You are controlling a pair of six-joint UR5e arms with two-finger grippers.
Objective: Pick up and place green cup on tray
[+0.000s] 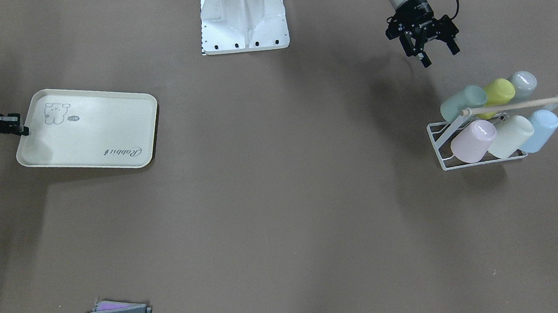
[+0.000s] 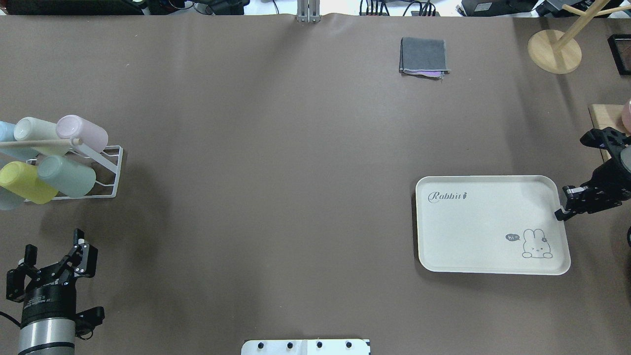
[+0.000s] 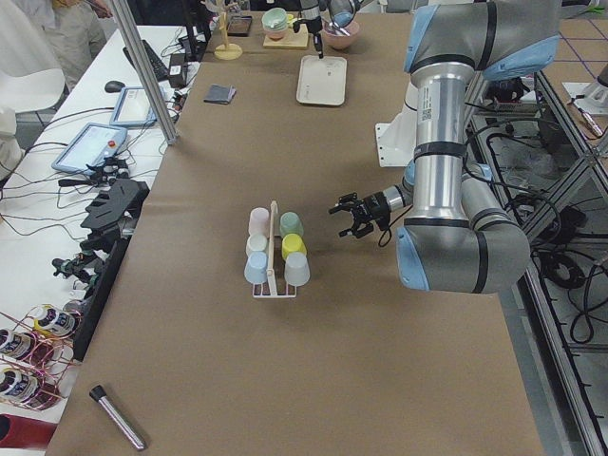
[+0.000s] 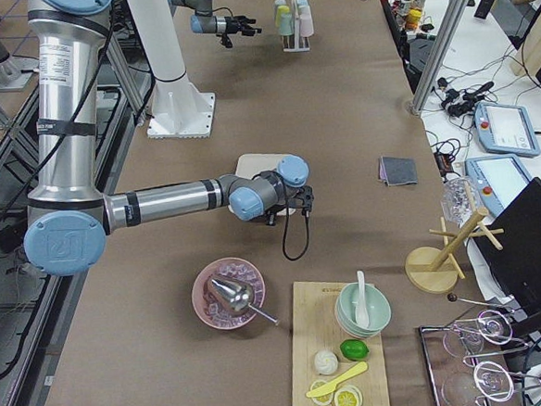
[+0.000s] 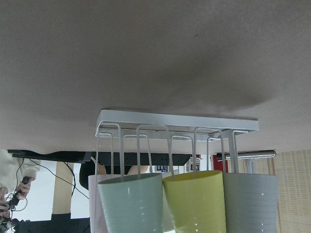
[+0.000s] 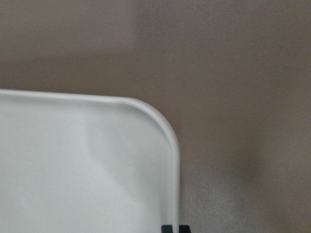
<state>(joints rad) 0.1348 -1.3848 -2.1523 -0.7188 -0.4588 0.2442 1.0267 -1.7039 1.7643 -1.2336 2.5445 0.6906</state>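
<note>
The green cup (image 1: 463, 102) is a mint tumbler upside down on the white wire rack (image 1: 436, 140), next to a yellow-green cup (image 1: 499, 91). It also shows in the overhead view (image 2: 66, 176) and the left wrist view (image 5: 131, 204). My left gripper (image 1: 440, 55) is open and empty, a short way off on the robot's side of the rack, and it shows in the overhead view (image 2: 54, 249). The cream tray (image 1: 87, 129) is being lifted at the other end of the table (image 2: 493, 224). My right gripper (image 2: 562, 213) is shut on the tray's rim near a corner (image 6: 165, 126).
The rack also holds pink (image 1: 474, 140), cream (image 1: 510, 136), blue (image 1: 542, 130) and grey (image 1: 522, 84) cups under a wooden bar (image 1: 514, 105). A folded grey cloth (image 2: 424, 55) lies at the far edge. The robot base (image 1: 243, 17) is mid-table. A wooden stand (image 2: 554, 49) stands far right.
</note>
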